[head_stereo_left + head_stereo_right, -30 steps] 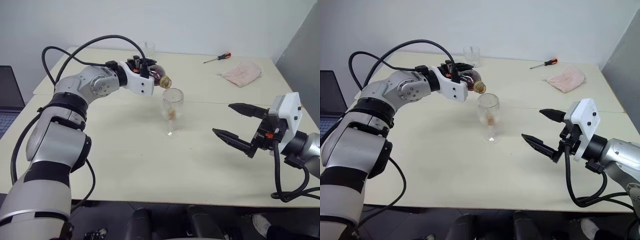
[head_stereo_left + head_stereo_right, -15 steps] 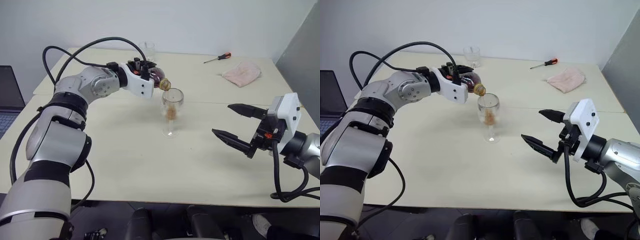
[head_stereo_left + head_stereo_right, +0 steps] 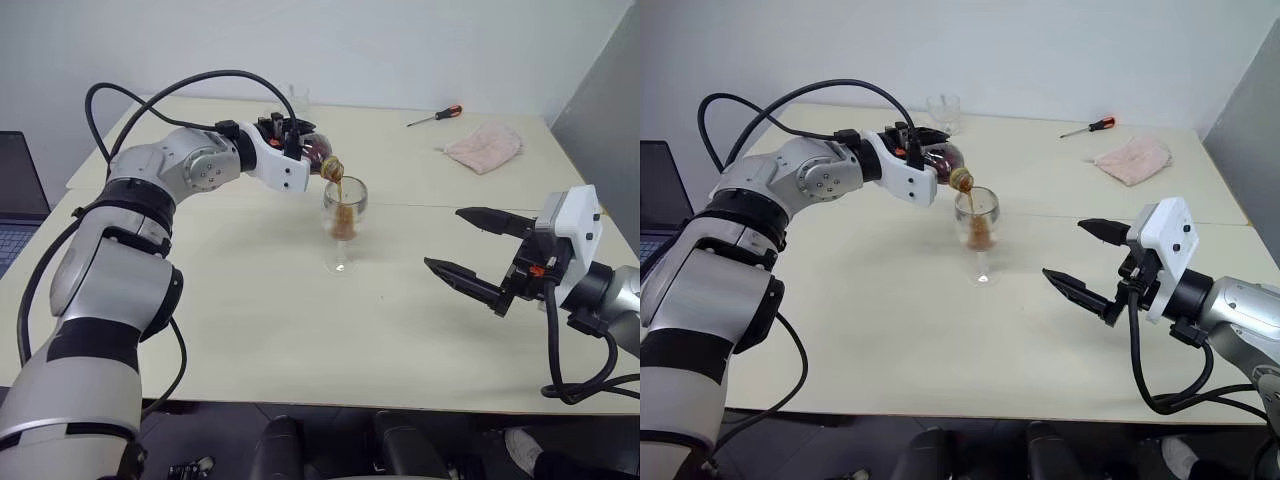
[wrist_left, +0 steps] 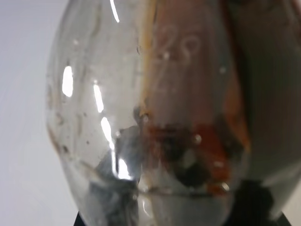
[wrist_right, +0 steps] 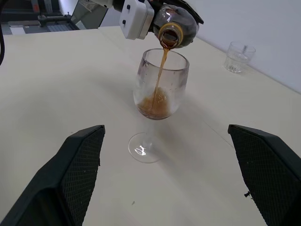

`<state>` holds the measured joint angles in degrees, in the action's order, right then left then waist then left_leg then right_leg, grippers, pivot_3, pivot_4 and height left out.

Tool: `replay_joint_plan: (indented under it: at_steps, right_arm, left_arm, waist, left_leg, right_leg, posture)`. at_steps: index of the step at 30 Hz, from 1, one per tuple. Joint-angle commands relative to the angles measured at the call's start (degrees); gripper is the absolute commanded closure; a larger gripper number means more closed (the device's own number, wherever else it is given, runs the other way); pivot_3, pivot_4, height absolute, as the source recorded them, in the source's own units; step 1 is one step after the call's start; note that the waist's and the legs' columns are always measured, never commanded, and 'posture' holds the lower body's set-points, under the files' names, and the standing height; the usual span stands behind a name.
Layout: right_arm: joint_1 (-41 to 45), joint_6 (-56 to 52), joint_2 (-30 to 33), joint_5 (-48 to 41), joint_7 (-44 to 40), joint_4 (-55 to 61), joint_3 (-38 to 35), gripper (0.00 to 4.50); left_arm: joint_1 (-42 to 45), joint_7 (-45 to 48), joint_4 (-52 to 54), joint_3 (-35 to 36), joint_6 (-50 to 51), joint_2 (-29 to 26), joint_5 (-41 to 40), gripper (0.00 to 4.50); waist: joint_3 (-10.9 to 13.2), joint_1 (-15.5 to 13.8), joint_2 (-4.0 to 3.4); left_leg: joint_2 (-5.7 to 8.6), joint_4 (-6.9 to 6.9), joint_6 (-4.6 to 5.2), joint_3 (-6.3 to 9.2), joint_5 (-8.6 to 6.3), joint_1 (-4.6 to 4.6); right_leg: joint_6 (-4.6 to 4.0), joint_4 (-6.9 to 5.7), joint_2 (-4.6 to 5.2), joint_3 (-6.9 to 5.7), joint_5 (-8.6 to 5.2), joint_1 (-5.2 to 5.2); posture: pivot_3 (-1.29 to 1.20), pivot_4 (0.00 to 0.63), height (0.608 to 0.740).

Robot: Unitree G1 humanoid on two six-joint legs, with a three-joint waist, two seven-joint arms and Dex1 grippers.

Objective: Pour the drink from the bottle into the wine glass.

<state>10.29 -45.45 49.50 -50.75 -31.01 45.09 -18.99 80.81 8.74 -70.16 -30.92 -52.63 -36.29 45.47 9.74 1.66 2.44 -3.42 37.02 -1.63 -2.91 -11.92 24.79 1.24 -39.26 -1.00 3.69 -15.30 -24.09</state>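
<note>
Over the table [image 3: 250,320], left gripper [image 3: 296,140] grips bottle [image 3: 318,154].

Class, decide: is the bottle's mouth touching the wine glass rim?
Apart. The right wrist view shows the bottle mouth above the wine glass rim, a gap bridged by the falling drink.

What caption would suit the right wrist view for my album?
Tilted bottle streams brown drink into the wine glass, framed by open right tool.

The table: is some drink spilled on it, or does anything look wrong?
No spill shows. The drink runs in a thin stream from the tilted bottle into the upright wine glass. The screwdriver, cloth and tumbler lie apart, undisturbed.
</note>
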Motion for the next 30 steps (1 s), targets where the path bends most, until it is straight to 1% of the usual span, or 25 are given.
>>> replay_joint_plan:
  at_steps: [1,30]
  right_arm:
    - [0.9,1.3,0.9,0.1,-0.1,0.7,-1.1,0.00]
    - [-0.2,1.5,1.8,0.5,-0.4,0.6,-2.0,0.00]
  left_arm:
    - [3.1,-1.9,0.3,0.2,-0.2,-1.0,0.1,3.08]
    - [4.9,-4.9,-1.5,-1.4,0.8,-0.7,3.1,3.08]
  waist:
    - [0.0,0.0,0.00]
    - [0.0,0.0,0.00]
  left_leg:
    - [0.00,0.00,0.00,0.00,0.00,0.00]
    - [0.06,0.04,0.00,0.01,0.00,-0.03]
  right_leg:
    - [0.00,-0.01,0.00,0.00,0.00,0.00]
    - [0.00,-0.21,0.03,0.00,0.00,-0.02]
  posture:
    - [0.00,0.150,0.740]
    - [0.00,0.150,0.740]
